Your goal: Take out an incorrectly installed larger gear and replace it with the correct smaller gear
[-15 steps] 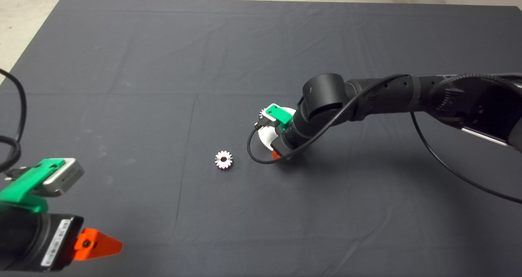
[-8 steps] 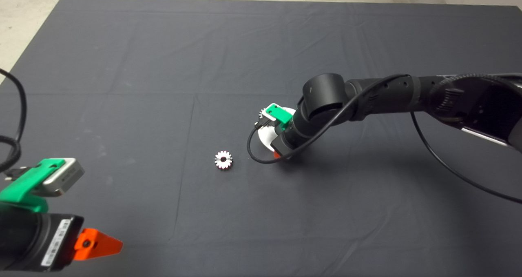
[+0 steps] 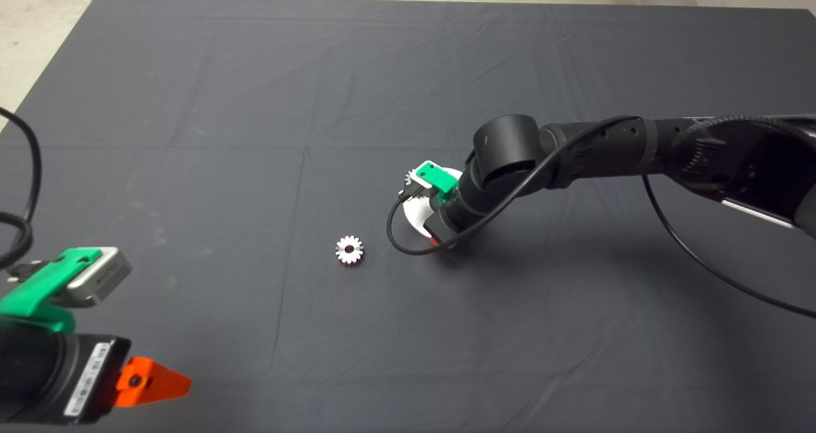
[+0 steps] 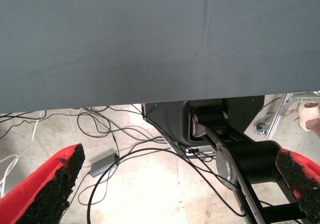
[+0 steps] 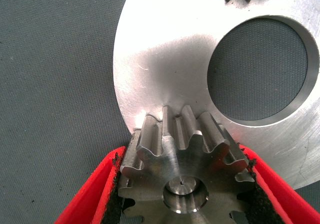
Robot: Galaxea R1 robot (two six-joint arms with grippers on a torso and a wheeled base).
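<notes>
Right claw (image 5: pixel 182 184) is clenched on the larger gear (image 5: pixel 182 176), sitting on the silver plate (image 5: pixel 165 69). Smaller gear (image 3: pixel 349 249) lies loose just beside that plate. Left claw (image 4: pixel 170 189) hangs released, well away.

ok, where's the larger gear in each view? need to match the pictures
Head view: not visible, hidden under the right tool on the silver plate.
Left wrist view: not in it; mat edge and floor.
Right wrist view: larger gear between the red fingers, on the plate's edge.
Shared landmark: the silver plate.
</notes>
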